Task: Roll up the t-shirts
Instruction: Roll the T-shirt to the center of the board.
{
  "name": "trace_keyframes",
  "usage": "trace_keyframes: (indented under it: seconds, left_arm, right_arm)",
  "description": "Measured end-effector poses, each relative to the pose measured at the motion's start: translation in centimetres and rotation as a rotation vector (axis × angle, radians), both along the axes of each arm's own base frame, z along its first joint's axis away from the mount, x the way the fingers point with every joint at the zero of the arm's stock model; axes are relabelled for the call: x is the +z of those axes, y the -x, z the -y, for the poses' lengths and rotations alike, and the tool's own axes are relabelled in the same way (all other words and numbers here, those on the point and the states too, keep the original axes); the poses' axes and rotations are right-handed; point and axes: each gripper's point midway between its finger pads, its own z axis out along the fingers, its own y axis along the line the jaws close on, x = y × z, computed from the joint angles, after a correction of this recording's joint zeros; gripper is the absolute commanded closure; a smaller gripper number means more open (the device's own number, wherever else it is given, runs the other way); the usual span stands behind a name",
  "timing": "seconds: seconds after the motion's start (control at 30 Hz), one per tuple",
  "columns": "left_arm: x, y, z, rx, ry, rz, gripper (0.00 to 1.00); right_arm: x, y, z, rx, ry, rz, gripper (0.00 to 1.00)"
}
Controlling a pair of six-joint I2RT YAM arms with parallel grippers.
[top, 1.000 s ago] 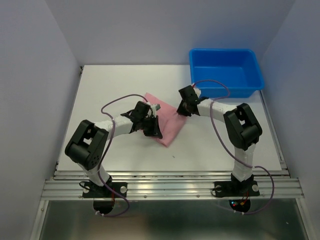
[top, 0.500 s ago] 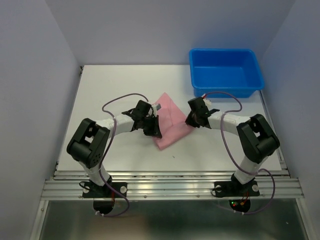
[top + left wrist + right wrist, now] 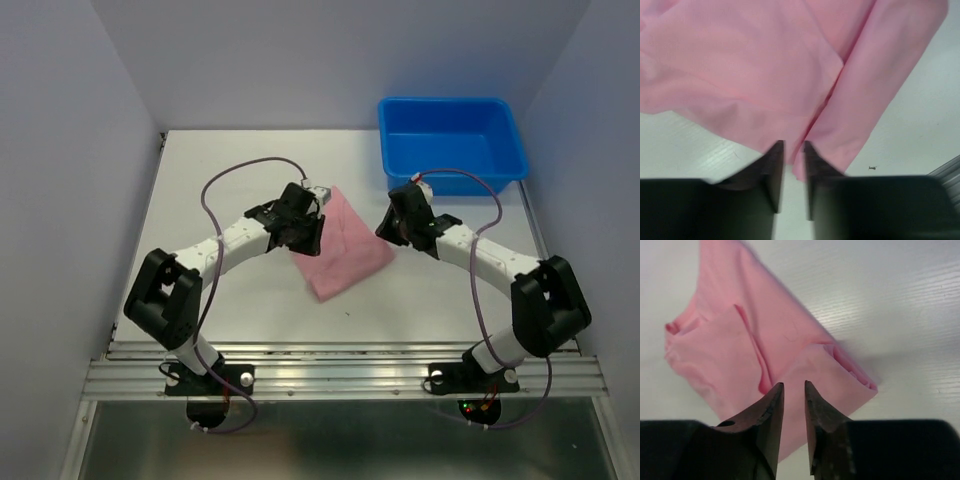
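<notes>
My left pincer hangs over the left edge of the pink t-shirt, and my right pincer is at its right edge. The cloth lies low and flat between them, so there is room to cross above it. To the left of my left arm the white table is bare as far as the side wall. Beyond the shirt, bare table runs to the back wall. The blue bin stands in the far right corner, near my right pincer, and its upright walls bar a low sweep that way. On the near side, bare table reaches the metal rail.
</notes>
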Motion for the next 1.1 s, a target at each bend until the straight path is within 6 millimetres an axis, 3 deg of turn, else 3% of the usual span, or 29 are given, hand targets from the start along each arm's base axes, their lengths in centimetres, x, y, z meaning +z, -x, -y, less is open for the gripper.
trace_keyframes:
  seconds: [0.07,0.17,0.33,0.47,0.73,1.1]
  left_arm:
    - [1.7,-0.3,1.0,-0.036,-0.038,0.085,0.39]
    - [2.8,0.4,2.4,-0.083,-0.087,0.159,0.37]
    - [2.8,3.1,4.6,-0.202,-0.172,0.236,0.39]
    - [2.6,4.1,5.3,-0.264,-0.21,0.272,0.4]
    - [-0.2,6.5,6.7,-0.387,-0.305,0.295,0.38]
    - [-4.1,6.5,6.9,-0.414,-0.427,0.293,0.36]
  right_arm:
    - [2.5,0.0,0.0,0.0,-0.033,0.058,0.58]
    - [3.4,0.6,0.6,-0.007,-0.07,0.077,0.48]
    - [0.7,3.1,2.9,-0.046,-0.091,-0.004,0.36]
    - [-1.1,5.1,4.4,-0.08,-0.111,-0.065,0.29]
    - [-0.6,7.2,5.5,-0.116,-0.18,-0.046,0.21]
    - [-1.0,8.5,5.6,-0.124,-0.212,-0.054,0.13]
